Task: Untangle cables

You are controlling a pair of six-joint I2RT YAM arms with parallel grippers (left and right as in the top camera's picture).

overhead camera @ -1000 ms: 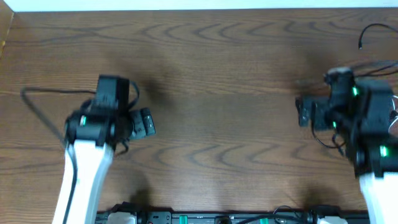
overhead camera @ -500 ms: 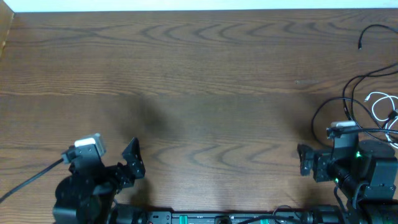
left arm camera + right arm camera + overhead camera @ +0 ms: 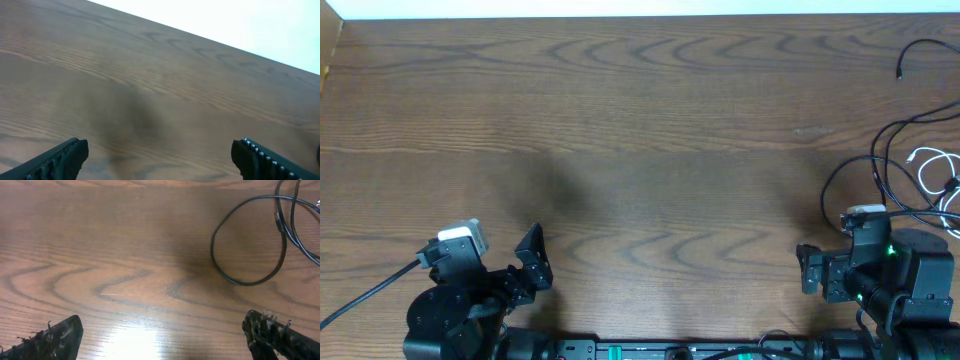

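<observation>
**Table (image 3: 650, 120):** brown wood grain, seen from overhead.

**Cables, black (image 3: 832, 178):** you will find these at 3 o'clock on the table, by the right edge. They lie as several thin cords that loop and cross each other. One loop bulges toward the table's middle. Your right wrist camera shows that same loop (image 3: 211, 245) at its 2 o'clock, lying flat on the wood.

**Cable, black, separate (image 3: 920, 42):** at 1 o'clock, in the far right corner, well apart from the others. It is a short arc with a small plug end.

**Cable, white (image 3: 917, 156):** at 3 o'clock, coiled in small loops among the black cords. You cannot tell where it crosses over or under them.

**Your left gripper (image 3: 533, 262):** at 7 o'clock, near the front edge. Its jaws are spread wide, and the wrist view (image 3: 160, 155) shows only wood between them.

**Your right gripper (image 3: 805, 270):** at 5 o'clock, near the black loop but not touching it. Its jaws are spread wide over bare wood (image 3: 162, 335).
</observation>
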